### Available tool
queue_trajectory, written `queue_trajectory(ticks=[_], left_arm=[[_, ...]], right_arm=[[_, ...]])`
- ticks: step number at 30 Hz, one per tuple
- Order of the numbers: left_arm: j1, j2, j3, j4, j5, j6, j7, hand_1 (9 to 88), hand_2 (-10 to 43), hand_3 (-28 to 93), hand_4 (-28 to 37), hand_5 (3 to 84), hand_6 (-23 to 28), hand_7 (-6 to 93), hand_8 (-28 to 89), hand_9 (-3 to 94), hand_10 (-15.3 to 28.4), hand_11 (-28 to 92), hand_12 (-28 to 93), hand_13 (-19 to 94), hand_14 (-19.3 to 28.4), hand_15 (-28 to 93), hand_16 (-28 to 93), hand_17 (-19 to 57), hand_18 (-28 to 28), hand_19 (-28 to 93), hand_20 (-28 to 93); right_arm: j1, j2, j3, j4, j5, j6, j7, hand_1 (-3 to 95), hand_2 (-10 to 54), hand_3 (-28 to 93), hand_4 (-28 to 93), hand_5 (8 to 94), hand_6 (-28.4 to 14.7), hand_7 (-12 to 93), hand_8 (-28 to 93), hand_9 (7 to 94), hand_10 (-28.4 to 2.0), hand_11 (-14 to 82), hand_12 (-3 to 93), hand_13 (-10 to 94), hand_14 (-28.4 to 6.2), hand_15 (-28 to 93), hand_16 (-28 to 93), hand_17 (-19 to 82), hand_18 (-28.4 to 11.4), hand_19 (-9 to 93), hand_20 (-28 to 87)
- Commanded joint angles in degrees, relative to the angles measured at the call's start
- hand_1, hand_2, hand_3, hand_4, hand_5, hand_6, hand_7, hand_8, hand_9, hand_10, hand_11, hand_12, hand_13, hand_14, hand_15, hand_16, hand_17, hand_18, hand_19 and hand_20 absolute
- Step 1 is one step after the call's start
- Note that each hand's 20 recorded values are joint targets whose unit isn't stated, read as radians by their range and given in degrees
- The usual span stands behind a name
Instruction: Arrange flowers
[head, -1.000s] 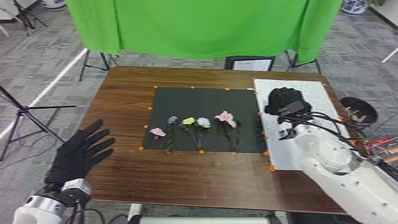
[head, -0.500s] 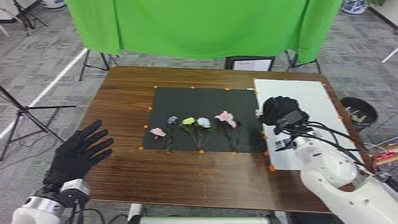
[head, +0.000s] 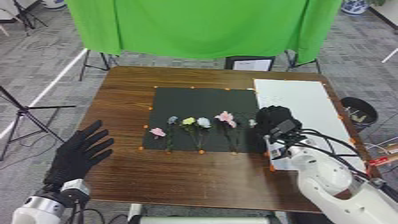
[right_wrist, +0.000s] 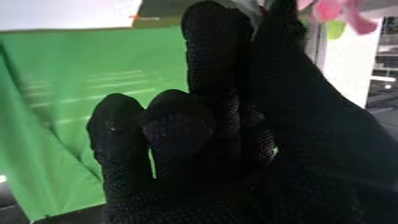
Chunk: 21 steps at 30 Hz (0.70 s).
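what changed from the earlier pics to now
The right hand moved left and back toward the robot, to the right edge of the black mat, a pale flower pinched in it. The left hand and the other flowers stayed as they were.

Soft, fairly even light brightens the tabletop (head: 178, 182) in the head view. In the right wrist view, the green cloth (right_wrist: 53, 120) is brightly lit, and a white surface (right_wrist: 346, 67) nearly washes out.

right robot hand (head: 277, 122) | moved nearer robot, leftward | toward black mat (head: 182, 105)
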Motion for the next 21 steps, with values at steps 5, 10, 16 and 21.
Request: queue_trajectory(ticks=[5, 10, 16, 21], left_arm=[[0.43, 0.03, -0.23, 0.06, 0.13, -0.78, -0.56, 22.1, -1.3, 67, -28.3, 25.0, 3.0, 17.7, -10, 23.1, 11.5, 14, 19, 18, 16.1, 24, 1, -11.9, 23.4, 38, 8], [0.83, -0.28, -0.40, -0.19, 0.22, -0.63, -0.58, 22.1, -1.3, 67, -28.3, 25.0, 3.0, 17.7, -10, 23.1, 11.5, 14, 19, 18, 16.0, 24, 1, -11.9, 23.4, 38, 8], [0.91, -0.48, -0.68, -0.31, 0.19, -0.68, -0.42, 22.0, -1.4, 67, -28.3, 25.0, 3.0, 17.7, -10, 23.1, 11.5, 14, 19, 18, 16.1, 24, 1, -11.9, 23.4, 38, 8], [0.83, -0.65, -0.93, -0.73, 0.45, -0.20, 0.55, 22.0, -1.5, 67, -28.3, 25.0, 3.0, 17.6, -10, 23.1, 11.5, 14, 19, 18, 16.1, 24, 1, -11.9, 23.4, 38, 8]], right_arm=[[-3.17, 0.30, 2.20, -0.89, -1.12, -4.03, -2.62, 34.2, -9.5, 79, -28, 70.4, 3.5, 36, -2, 82.7, -6.8, 25.7, 23.4, 74, -5.2, 77, 30, 39, -19.3, 93, 57], [-5.68, -0.13, 5.80, -3.15, 0.24, -8.07, -4.38, 28.3, -9.5, 81, -28, 68.6, 4.3, 34, -17, 79.2, -6.8, 26.9, 22.4, 72, -5.6, 78, 31, 37, -19.6, 93, 57], [-7.43, -0.93, 9.96, -5.56, 3.40, -15.38, -5.90, 25.1, -9.5, 76, -28, 61.9, 2.3, 34, -17, 72.5, -7.9, 27.3, 22.5, 68, -7.0, 79, 31, 34, -20.5, 92, 57], [-12.38, -4.20, 21.78, -10.33, 26.40, -22.28, -5.81, 17.3, -9.5, 81, -28, 53.4, -0.5, 32, -16, 61.1, -9.6, 27.7, 23.1, 59, -9.4, 79, 29, 30, -20.9, 88, 57]])
